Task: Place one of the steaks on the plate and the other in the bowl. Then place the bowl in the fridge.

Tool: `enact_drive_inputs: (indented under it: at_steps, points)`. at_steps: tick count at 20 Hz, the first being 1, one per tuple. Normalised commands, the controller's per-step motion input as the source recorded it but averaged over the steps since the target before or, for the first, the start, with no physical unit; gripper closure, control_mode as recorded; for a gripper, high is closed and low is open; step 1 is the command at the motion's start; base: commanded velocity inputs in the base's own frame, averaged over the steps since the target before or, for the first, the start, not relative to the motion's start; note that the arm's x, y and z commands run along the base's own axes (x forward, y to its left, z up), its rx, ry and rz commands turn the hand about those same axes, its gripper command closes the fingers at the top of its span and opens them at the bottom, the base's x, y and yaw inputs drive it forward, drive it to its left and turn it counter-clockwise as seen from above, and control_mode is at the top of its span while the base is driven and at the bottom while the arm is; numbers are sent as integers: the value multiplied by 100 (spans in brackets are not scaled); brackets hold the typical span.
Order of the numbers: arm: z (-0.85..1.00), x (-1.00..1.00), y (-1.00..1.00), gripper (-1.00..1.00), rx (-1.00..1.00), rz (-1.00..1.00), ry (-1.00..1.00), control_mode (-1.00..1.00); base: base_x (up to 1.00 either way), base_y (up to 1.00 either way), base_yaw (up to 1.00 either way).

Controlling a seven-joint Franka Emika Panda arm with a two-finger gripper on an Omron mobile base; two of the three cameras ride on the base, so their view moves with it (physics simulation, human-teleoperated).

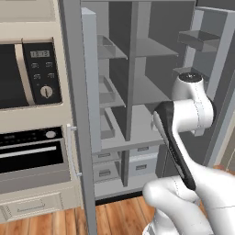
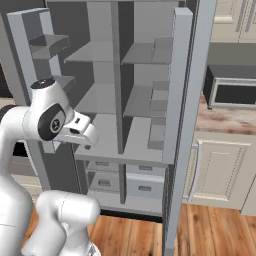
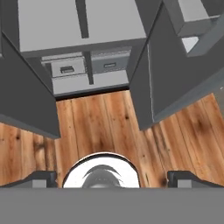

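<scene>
The tall grey fridge [image 1: 137,131] stands with both doors swung wide, and its grey shelves [image 2: 107,130] are bare. My white arm rises right in front of it. In the hand view I look down at the fridge's lowest shelf [image 3: 83,26], its drawers and the wooden floor. My gripper [image 3: 113,178] is open, its two dark fingertips [image 3: 43,178] far apart with nothing between them. The steaks, the plate and the bowl are out of view.
The fridge's left door [image 1: 80,114] and right door [image 2: 186,100] jut out on either side of the arm. A cream built-in microwave [image 1: 27,73] and oven [image 1: 32,156] sit to the left. A counter appliance [image 2: 232,92] and cabinets [image 2: 215,170] are on the right.
</scene>
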Motion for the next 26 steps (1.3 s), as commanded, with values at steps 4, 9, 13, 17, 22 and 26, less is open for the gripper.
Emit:
enact_drive_inputs:
  at_steps: [4,9,13,17,22,26]
  points:
    - [-83,0,2,-100,0,6,0,-100,0,0,0]
    - [-29,0,7,-100,0,8,1,-100,0,0,0]
    - [0,-15,0,-100,0,0,0,-100,0,0,0]
    - [0,-5,-1,-100,0,0,0,100,-35,-23,3]
    - [0,0,0,-100,0,0,0,100,-45,-9,33]
    - [0,0,0,-100,0,0,0,100,-57,-2,63]
